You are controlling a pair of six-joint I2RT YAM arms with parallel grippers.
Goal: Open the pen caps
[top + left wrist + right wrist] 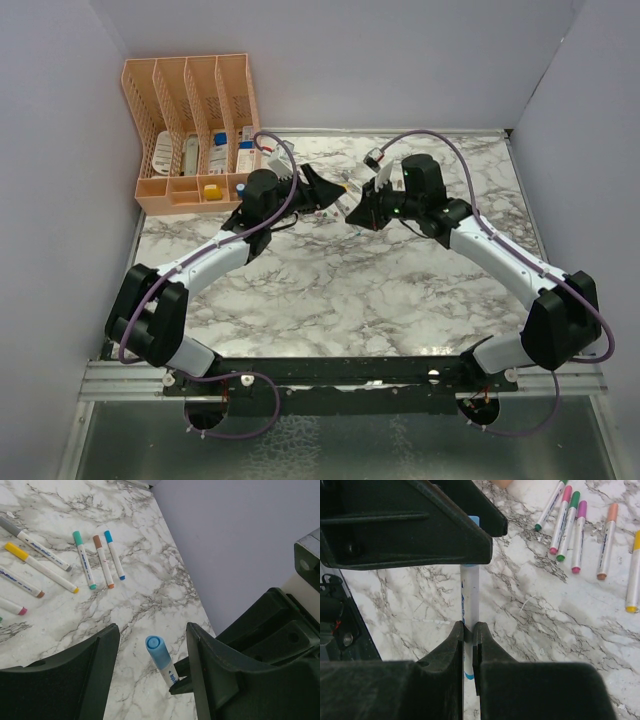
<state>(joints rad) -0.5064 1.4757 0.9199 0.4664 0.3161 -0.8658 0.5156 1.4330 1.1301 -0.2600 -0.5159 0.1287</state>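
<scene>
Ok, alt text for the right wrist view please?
The right gripper, jaws shut, holds a white pen by its barrel; its blue cap sits between the left gripper's open jaws. More capped pens lie on the marble table.

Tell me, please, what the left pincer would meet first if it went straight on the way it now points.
Probably the light-blue cap of the pen clamped in the right pincer; it stands between the fingers of the open left pincer, though depth is unclear.

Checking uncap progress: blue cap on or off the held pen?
On: blue cap tops the pen, inside the open left end effector.
</scene>
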